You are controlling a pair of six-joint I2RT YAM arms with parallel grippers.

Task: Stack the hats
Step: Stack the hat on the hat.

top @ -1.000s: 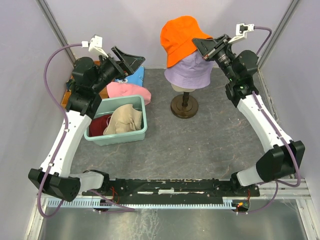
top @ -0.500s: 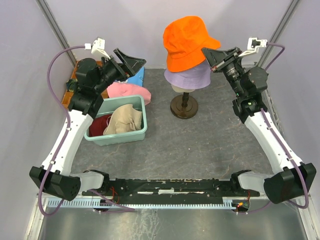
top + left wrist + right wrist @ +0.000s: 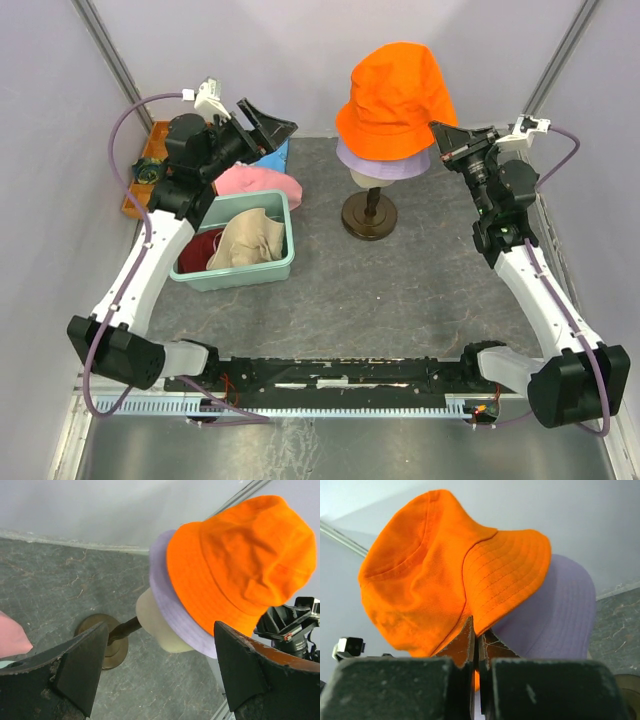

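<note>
Orange hat point(image 3: 393, 95), tilted over the lavender hat point(image 3: 385, 160) in my right gripper's point(image 3: 436, 130) pinch, may slide off; left gripper point(image 3: 268, 122) gapes empty.

From above the near edge you see the whole table point(image 3: 400, 290); both wrist cameras face the orange hat point(image 3: 395, 95), the right closest.

Ahead of the right gripper point(image 3: 437, 129), passage is blocked by the orange hat point(image 3: 395, 95), pinched at its brim, and by the lavender hat point(image 3: 385, 161) beneath. Bare table point(image 3: 410, 290) is seen below it. Free air is offered ahead of the left gripper's point(image 3: 267, 124) spread fingers; the pink hat point(image 3: 262, 183) is found underneath.
</note>
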